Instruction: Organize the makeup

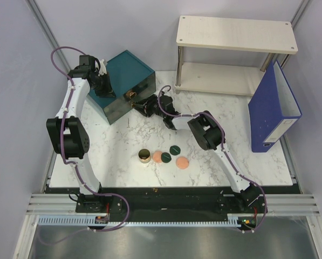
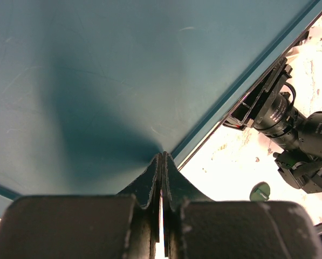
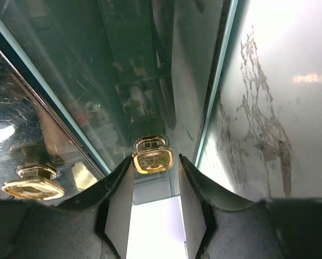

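Gold drawer knob (image 3: pixel 152 156) between narrowly parted right fingers (image 3: pixel 119 208); left fingers (image 2: pixel 149 183) tight together against teal drawer box (image 2: pixel 96 81).

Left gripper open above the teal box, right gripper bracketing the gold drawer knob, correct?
No: the left gripper is shut, as the left wrist view shows. It is above the teal box; the right gripper brackets the gold drawer knob.

Perhaps lilac-grey walls (image 1: pixel 9 81) enclose a marble table (image 1: pixel 117 145) and cream shelf (image 1: pixel 236 35).
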